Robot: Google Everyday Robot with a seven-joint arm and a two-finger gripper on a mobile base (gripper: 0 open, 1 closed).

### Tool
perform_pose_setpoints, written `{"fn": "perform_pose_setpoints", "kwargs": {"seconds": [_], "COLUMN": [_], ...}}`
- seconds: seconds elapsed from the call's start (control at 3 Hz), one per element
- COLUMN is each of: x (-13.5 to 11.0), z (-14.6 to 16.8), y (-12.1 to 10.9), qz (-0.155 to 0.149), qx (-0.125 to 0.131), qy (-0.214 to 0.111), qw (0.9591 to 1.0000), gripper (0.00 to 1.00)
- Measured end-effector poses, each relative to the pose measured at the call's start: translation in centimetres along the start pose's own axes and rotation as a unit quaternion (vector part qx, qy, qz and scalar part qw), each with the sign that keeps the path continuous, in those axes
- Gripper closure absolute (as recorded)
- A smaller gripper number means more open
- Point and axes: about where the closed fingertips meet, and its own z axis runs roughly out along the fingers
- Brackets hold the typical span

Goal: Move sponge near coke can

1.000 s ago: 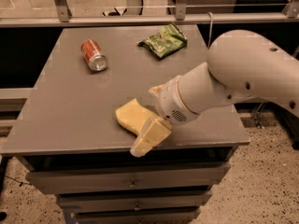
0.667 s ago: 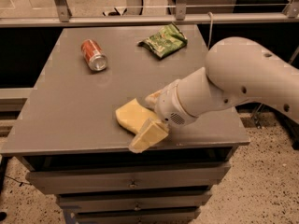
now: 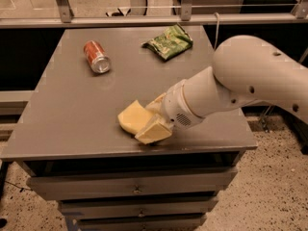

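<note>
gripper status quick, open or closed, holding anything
Gripper: down at the sponge near the front edge of the table; open, closed or holding cannot be told.

Grey table (image 3: 67,124), coke can (image 3: 96,57), green bag (image 3: 169,42), sponge (image 3: 132,119), hand (image 3: 150,120) at sponge

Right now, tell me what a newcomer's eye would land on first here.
The big white arm sweeps in from the right, its gripper down at the pale yellow sponge near the grey table's front edge. Far off at the back left lies the red coke can on its side, with a green snack bag at the back centre.
</note>
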Motion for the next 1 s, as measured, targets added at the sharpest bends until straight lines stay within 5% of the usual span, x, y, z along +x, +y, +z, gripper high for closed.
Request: {"fn": "perform_pose_setpoints", "kwargs": {"seconds": [0.33,0.67,1.0], "x": [-0.6,-0.8,-1.1], "z": [-2.1,-7.7,-7.5], "y": [-1.8,-5.6,-5.7], "qz": [-0.016,-0.052,-0.054], "qx": [0.023,0.074,0.074], "qy": [0.01,0.049,0.048], "qw": [0.9996,0.9948,0.9947], "gripper": [0.88,1.0,1.0]}}
